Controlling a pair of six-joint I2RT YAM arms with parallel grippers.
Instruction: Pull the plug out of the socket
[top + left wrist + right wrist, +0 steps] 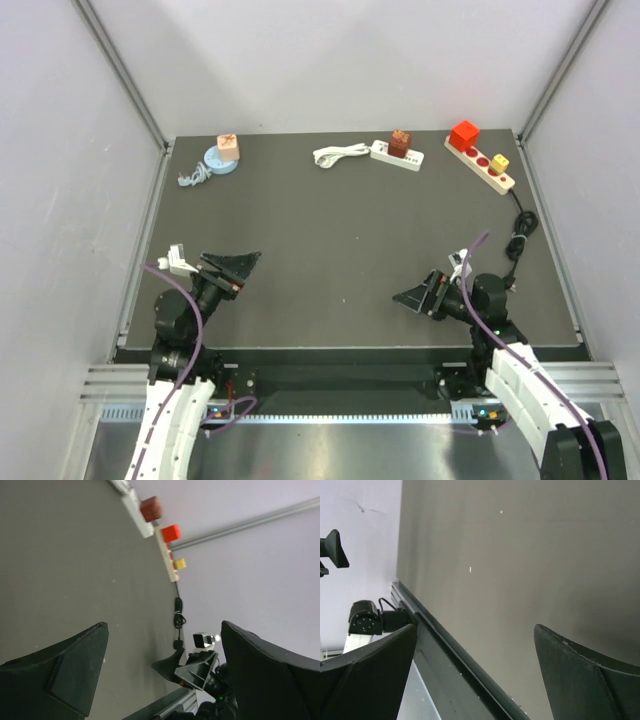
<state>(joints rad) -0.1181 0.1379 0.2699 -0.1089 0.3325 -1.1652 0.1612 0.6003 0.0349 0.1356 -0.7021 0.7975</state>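
Dark tabletop (340, 230) is holding white strip (410, 161) far centre; left gripper (240, 270) and right gripper (415, 297) are gaping empty; yanking brown plug (400, 142) unbraced is risking dragging it

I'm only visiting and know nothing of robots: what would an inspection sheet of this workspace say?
Surface: dark grey table, flat.
Job's things: brown plug in white power strip; red plug and yellow plug in second strip; peach plug on blue round socket; all at far edge.
Clutter: nothing seen.
Grippers: left gripper and right gripper open, empty.
Cables: coiled white cable; black cable at right edge.
Surroundings: plain grey walls.
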